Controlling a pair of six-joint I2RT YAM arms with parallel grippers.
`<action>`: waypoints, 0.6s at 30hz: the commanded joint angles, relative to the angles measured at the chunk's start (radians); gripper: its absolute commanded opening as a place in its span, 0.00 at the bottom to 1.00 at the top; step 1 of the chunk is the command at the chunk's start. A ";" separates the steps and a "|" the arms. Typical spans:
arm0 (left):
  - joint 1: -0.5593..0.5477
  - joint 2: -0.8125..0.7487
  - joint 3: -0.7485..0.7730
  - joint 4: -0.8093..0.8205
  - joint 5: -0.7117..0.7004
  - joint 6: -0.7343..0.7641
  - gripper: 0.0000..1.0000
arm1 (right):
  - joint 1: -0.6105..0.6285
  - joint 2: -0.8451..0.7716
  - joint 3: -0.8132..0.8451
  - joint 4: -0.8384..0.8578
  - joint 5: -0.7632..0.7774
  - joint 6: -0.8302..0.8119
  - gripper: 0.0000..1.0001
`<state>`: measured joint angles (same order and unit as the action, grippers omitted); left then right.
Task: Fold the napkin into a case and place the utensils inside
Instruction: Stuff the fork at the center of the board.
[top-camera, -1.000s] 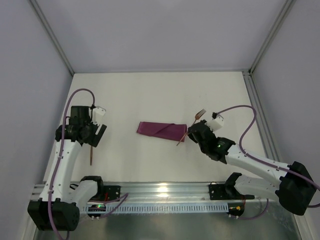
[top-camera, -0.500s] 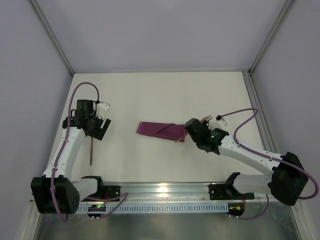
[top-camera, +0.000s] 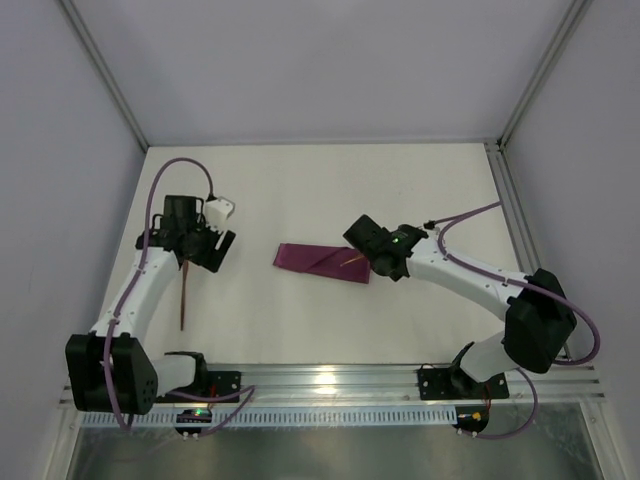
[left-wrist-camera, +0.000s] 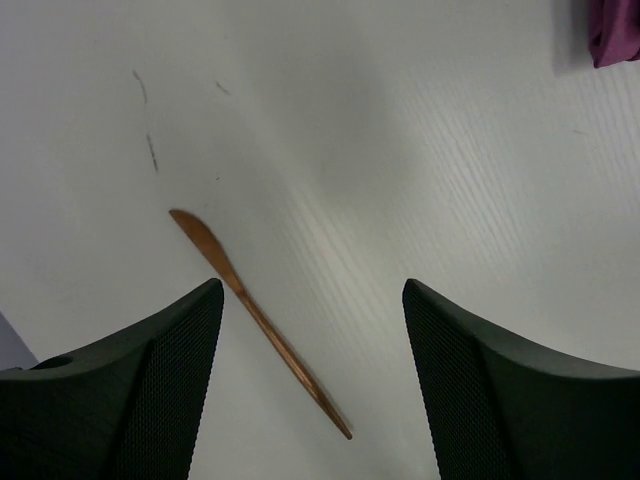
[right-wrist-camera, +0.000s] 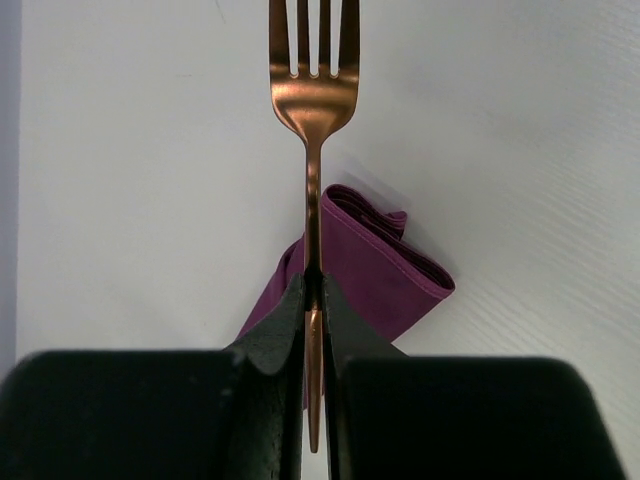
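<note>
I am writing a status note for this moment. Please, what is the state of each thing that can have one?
case, folded into a narrow strip, flat on the table.
fork, clamped by its handle, over the case's end, not inside.
knife, lying loose on the table, untouched.
left end effector, open, empty, above the knife.
right end effector, shut on the fork.
</note>
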<state>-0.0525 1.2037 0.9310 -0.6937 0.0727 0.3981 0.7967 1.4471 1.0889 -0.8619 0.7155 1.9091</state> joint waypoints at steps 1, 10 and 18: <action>-0.018 0.046 0.032 0.065 0.122 0.010 0.73 | 0.004 0.059 0.057 -0.062 0.032 0.128 0.04; -0.178 0.201 0.098 0.100 0.266 -0.014 0.70 | 0.010 0.271 0.198 -0.126 -0.045 0.246 0.04; -0.191 0.350 0.212 0.187 0.318 -0.108 0.70 | 0.018 0.355 0.190 -0.120 -0.094 0.410 0.04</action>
<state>-0.2359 1.5166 1.0855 -0.5896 0.3431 0.3420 0.8093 1.7805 1.2499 -0.9493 0.6144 1.9678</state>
